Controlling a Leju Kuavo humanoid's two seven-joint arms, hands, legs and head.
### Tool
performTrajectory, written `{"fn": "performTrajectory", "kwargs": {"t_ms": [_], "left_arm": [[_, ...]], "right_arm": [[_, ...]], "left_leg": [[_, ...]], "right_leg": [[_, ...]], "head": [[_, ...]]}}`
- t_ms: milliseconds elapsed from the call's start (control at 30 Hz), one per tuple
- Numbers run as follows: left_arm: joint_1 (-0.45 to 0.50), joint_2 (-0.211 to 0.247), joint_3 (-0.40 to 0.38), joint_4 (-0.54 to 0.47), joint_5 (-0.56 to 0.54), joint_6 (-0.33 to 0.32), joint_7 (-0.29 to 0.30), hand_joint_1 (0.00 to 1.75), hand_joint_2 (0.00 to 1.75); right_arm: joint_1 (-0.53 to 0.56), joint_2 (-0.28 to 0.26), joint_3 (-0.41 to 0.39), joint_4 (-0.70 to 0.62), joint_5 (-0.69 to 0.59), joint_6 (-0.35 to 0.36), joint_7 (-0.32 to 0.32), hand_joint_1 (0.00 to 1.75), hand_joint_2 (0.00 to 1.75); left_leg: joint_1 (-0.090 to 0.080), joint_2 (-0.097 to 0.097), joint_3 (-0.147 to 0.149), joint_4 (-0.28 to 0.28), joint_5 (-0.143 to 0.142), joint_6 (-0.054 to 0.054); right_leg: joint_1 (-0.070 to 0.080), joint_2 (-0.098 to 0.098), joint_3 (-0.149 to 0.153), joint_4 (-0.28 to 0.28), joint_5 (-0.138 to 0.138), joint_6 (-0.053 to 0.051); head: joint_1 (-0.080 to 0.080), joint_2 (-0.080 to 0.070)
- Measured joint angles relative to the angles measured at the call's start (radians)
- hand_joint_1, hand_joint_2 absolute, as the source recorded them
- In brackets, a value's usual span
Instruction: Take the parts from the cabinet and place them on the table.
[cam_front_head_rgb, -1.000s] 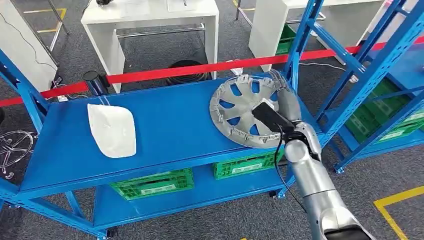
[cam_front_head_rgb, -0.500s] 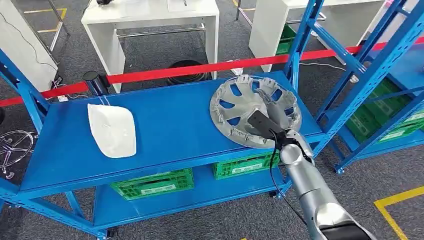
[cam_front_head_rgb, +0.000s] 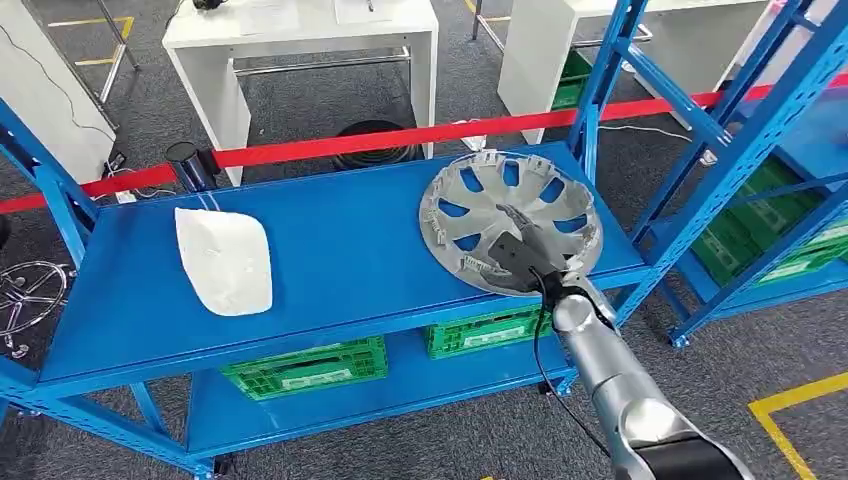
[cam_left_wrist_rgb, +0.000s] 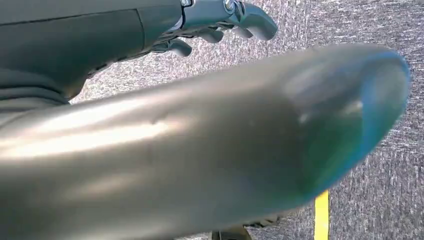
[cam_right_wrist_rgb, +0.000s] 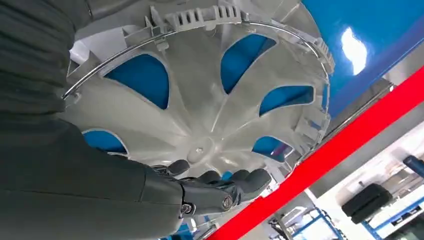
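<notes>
Right robot hand (cam_front_head_rgb: 520, 232): you see it over the hub cap's middle, fingers (cam_right_wrist_rgb: 220, 187) stretched flat and close together across the hub; whether they press or grip it you cannot tell, and the wrist housing hides the palm. Left robot hand (cam_left_wrist_rgb: 220, 22): fingers loosely curled, empty, above carpet. Hub cap (cam_front_head_rgb: 480, 200): silver, inner face up, at 1 o'clock on the blue shelf (cam_front_head_rgb: 340, 250). White part (cam_front_head_rgb: 225, 258): at 10 o'clock, well apart.
</notes>
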Motion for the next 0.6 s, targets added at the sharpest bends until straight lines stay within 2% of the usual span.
{"fn": "performTrajectory", "kwargs": {"t_ms": [333, 600], "left_arm": [[-0.007, -0.001, 0.0, 0.0, 0.001, 0.001, -0.003, 0.0, 0.0], [-0.008, -0.001, 0.002, 0.0, 0.029, 0.001, 0.002, 0.0, 0.0]], "right_arm": [[-0.025, 0.002, 0.004, 0.074, 0.043, 0.041, 0.002, 0.0, 1.75], [-0.068, -0.006, 0.029, 0.139, 0.109, 0.081, 0.043, 0.0, 1.75]], "left_leg": [[0.0, 0.0, 0.001, 0.0, 0.0, 0.0], [0.0, 0.002, 0.007, 0.0, -0.001, 0.0]], "right_leg": [[0.0, 0.0, 0.0, 0.0, 0.0, 0.0], [0.0, 0.001, 0.006, -0.001, -0.001, -0.001]], "head": [[0.0, 0.0], [0.0, 0.0]]}}
